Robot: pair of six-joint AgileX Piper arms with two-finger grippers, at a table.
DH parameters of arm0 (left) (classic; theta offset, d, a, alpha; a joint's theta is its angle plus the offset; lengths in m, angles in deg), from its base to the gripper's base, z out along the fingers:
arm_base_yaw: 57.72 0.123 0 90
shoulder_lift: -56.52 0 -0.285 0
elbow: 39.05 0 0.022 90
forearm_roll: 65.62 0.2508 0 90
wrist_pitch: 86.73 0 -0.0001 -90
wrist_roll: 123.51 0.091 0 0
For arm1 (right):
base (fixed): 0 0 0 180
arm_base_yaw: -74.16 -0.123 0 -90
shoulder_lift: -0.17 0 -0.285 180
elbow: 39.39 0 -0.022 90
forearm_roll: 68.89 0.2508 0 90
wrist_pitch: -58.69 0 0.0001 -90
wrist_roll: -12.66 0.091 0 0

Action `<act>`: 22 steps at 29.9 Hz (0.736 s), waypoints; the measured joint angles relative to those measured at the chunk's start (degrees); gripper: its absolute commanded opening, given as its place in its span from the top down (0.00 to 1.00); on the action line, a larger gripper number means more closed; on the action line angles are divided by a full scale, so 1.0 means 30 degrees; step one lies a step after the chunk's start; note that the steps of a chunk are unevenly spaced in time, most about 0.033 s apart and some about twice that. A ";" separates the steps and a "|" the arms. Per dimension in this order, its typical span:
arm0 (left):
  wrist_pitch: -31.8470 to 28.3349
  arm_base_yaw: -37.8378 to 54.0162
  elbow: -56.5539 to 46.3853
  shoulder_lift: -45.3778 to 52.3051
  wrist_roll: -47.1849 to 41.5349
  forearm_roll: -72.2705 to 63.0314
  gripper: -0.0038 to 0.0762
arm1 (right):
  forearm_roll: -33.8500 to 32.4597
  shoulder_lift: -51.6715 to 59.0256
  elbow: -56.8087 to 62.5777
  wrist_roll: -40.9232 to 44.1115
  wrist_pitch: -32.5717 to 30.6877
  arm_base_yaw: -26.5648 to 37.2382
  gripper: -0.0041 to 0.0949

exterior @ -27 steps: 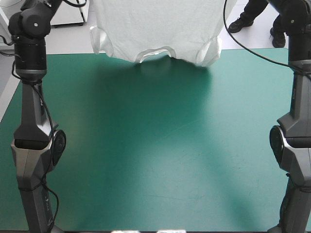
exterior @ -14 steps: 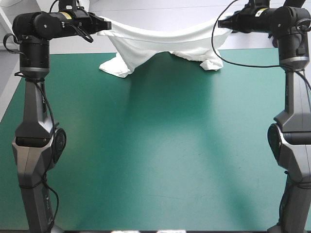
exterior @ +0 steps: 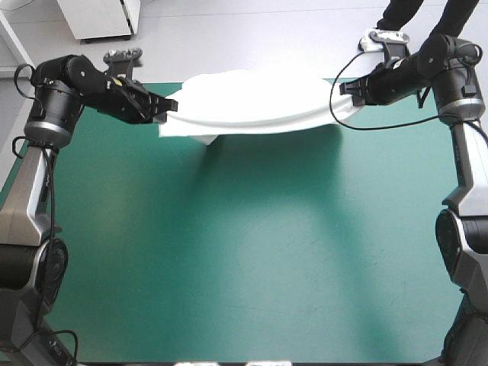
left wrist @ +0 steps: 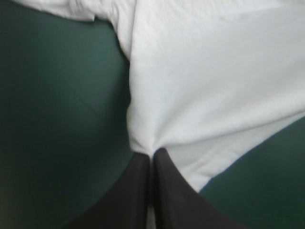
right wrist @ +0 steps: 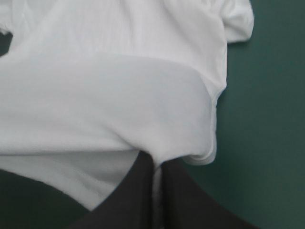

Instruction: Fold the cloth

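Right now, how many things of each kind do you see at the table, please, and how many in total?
T-shirt: 1, white, stretched between the two grippers
Grippers: 2, the left gripper and the right gripper, each shut on the T-shirt
Table: 1, with a teal-green cover
Total: 4

The T-shirt (exterior: 248,107) is showing plain white throughout, its folds shading to pale grey and its stitched hem showing the same white. The tabletop (exterior: 252,252) is wearing an even teal-green cover, darkening to a deeper green in the shadow under the T-shirt. The left claw (exterior: 169,107) and the right claw (exterior: 345,95) are showing black fingers (left wrist: 133,191) against the white.
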 measured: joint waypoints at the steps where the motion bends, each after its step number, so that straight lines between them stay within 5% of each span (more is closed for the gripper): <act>1: 0.0000 0.0000 -0.0857 0.0317 0.0062 0.0000 0.96 | -0.0021 0.0260 0.0881 0.0000 0.0000 -0.0028 0.97; 22: -0.0542 -0.2825 -1.7258 0.7673 0.0133 0.2790 0.96 | -0.2703 0.6787 1.8451 0.0046 0.0561 -0.3241 0.97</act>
